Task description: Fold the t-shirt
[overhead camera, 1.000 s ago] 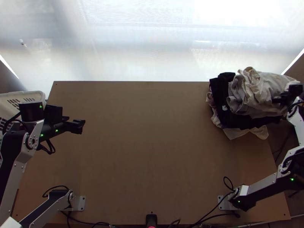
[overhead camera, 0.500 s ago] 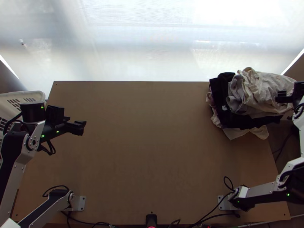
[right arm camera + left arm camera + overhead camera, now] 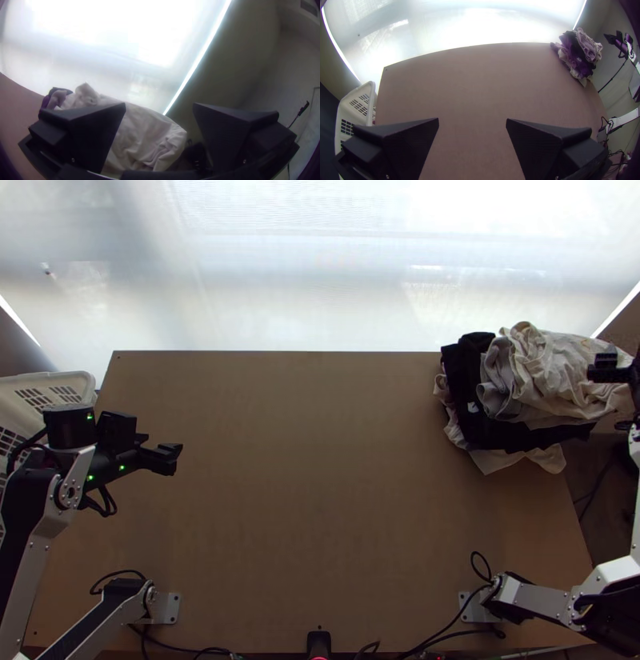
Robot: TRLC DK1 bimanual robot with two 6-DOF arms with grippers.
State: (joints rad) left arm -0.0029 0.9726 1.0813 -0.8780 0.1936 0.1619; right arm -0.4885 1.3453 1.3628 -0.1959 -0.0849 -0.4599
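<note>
The wide-fingered black left pincer (image 3: 472, 119) hangs spread over the brown wooden surface (image 3: 320, 484), likely awaiting a hem. Rightward, crumpled cream cloth (image 3: 544, 368), perhaps the t-shirt, tops a heap; the matching right pincer (image 3: 159, 104), also spread, hangs by its outer edge, rising away from the cloth.

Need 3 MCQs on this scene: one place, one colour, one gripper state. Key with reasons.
1. Where on the table is the clothes pile?
A near-left corner
B middle
C far-right corner

2. Colour of the basket?
A white
B red
C green

3. State of the left gripper?
A shut on cloth
B open, holding nothing
C shut, empty

Key:
1 C: top view has it at that corner.
2 A: its rim and slotted wall are white.
3 B: its fingers stand wide apart, nothing between them.
</note>
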